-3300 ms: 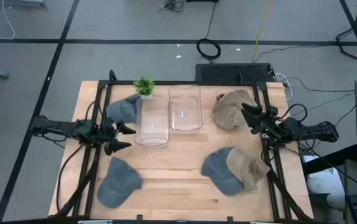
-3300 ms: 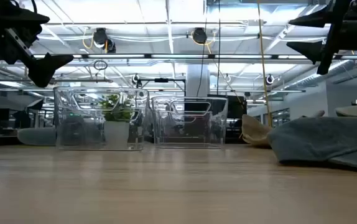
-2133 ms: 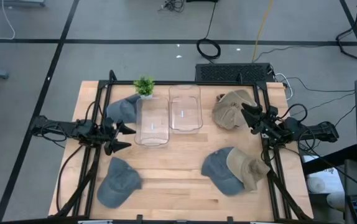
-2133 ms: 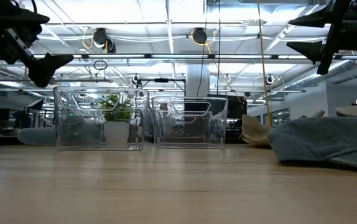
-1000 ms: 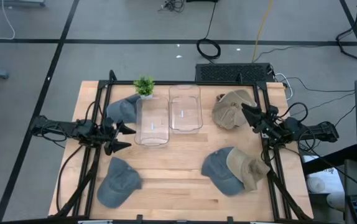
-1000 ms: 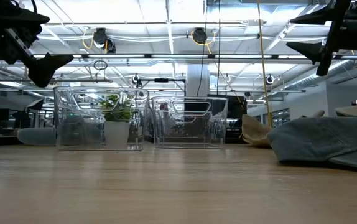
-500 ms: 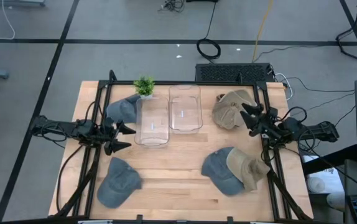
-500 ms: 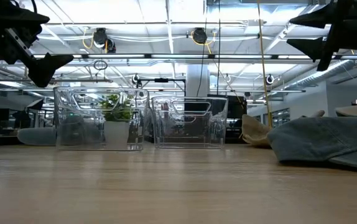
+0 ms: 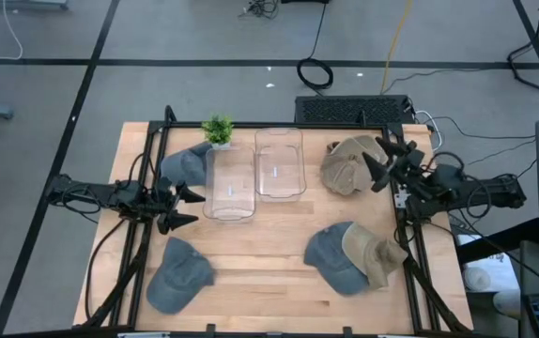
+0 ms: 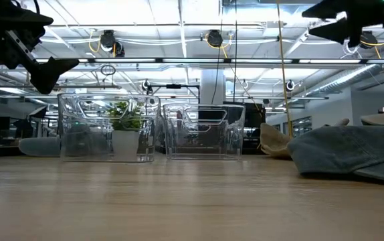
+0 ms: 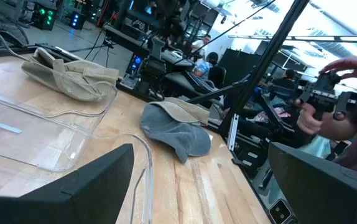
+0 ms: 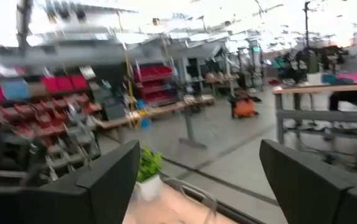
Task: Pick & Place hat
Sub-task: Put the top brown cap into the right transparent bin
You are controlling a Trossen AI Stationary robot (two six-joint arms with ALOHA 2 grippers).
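Note:
Several hats lie flat on the wooden table: a grey cap [image 9: 187, 161] at the far left, a grey cap [image 9: 177, 274] at the near left, a tan hat [image 9: 349, 161] at the far right, and a grey hat [image 9: 331, 255] with a tan hat [image 9: 375, 253] overlapping it at the near right. My left gripper [image 9: 187, 207] hangs open at the table's left side, level, pointing toward the clear bins. My right gripper [image 9: 382, 161] stands open, high over the table's right side, beside the far tan hat. Neither holds anything.
Two clear plastic bins [image 9: 230, 183] [image 9: 280, 164] stand side by side at the far middle, with a small potted plant [image 9: 218, 130] behind them. Black frame rails [image 9: 410, 253] run along both table sides. A person's hands [image 11: 328, 106] show beyond the right edge.
My right gripper has risen well above the table at the right side, rolling about its own axis and tipping its fingers slightly upward. The hats and the bins lie as before.

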